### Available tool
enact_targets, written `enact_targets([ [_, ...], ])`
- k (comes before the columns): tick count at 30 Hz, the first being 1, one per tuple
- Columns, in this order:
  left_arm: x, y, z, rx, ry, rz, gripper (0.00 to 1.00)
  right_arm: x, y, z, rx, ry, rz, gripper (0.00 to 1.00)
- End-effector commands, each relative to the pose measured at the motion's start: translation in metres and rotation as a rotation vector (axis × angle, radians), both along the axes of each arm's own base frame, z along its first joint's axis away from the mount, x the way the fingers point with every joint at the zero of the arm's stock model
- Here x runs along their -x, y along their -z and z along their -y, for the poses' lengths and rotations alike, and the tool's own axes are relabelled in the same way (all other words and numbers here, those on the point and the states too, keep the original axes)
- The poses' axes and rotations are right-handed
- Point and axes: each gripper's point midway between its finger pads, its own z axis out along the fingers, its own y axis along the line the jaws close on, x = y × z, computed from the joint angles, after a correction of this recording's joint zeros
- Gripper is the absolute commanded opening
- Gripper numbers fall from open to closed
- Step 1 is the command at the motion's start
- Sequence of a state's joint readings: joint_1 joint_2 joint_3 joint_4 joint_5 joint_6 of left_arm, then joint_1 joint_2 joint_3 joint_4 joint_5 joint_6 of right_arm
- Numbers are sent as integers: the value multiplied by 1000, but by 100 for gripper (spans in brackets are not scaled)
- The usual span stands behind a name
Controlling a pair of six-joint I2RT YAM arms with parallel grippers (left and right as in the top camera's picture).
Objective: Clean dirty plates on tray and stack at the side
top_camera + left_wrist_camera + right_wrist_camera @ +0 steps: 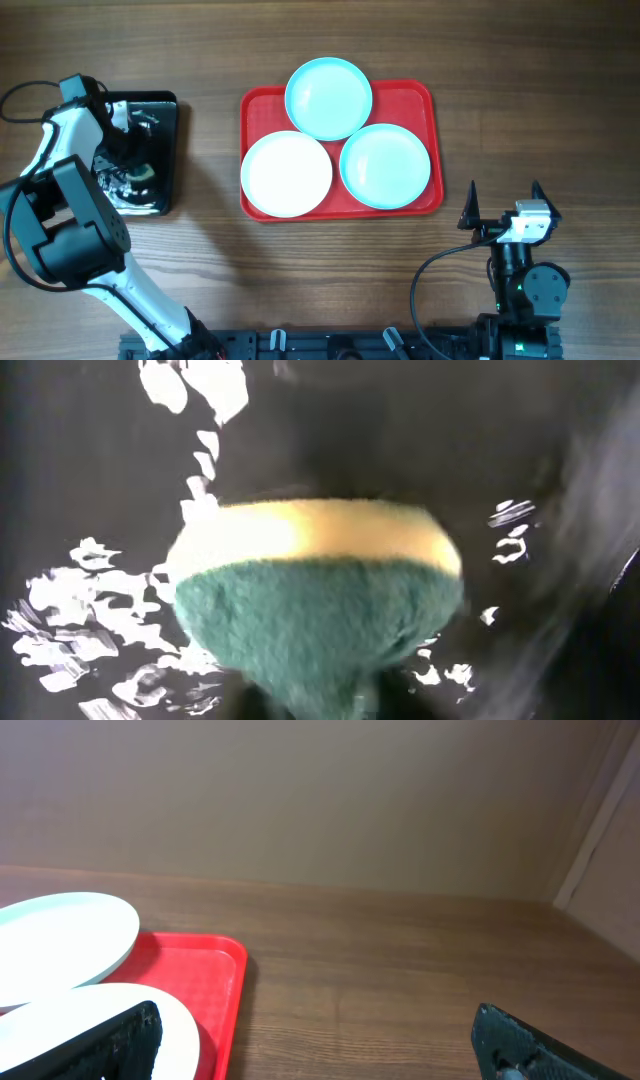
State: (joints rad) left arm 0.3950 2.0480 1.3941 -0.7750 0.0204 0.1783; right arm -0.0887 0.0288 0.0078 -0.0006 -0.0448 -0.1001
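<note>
**Surface and room.** Table of brown wood grain. The right wrist view shows a plain beige wall behind its far edge.

**Tray**. Red, rounded corners, at the middle of the table toward the far edge. It carries all three plates.

**Plates.**
- White plate, at the tray's near left corner.
- Turquoise plate, at the near right corner, just beside the white one.
- Second turquoise plate, at the far edge, overhanging the rim and meeting the other two.

**Black tray**. Glossy, near the table's left edge, well apart from the red tray.

**Sponge**. Yellow with a green scouring face, on the black tray. It fills the lower middle of the left wrist view.

**Left gripper**. Over the black tray. Its fingers are not distinguishable, but they are slightly apart; I cannot tell whether they grip the sponge.

**Right gripper**. Near the table's near right corner, beside the red tray. Its fingers are spread wide and hold nothing.
</note>
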Motion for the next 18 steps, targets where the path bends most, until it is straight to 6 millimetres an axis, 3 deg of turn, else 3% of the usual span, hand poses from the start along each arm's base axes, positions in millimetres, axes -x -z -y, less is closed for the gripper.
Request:
enact_targets([
  [1,-4,6,1,19,-6,13,100,0,1,0,4,-4,-1,100],
  [7,-12,4,6,52,1,54,100,0,1,0,4,-4,-1,100],
  [8,-13,4,6,52,1,56,95,0,1,0,4,-4,-1,100],
  [9,-13,4,6,51,2,56,89,0,1,0,4,-4,-1,100],
  [11,-12,5,6,52,2,54,43,0,1,0,4,-4,-1,100],
  [13,-11,6,7,53,1,51,24,0,1,0,4,-4,-1,100],
  [16,-9,7,7,55,1,45,4,0,1,0,4,-4,-1,100],
  [18,-8,7,7,56,1,43,4,0,1,0,4,-4,-1,100],
])
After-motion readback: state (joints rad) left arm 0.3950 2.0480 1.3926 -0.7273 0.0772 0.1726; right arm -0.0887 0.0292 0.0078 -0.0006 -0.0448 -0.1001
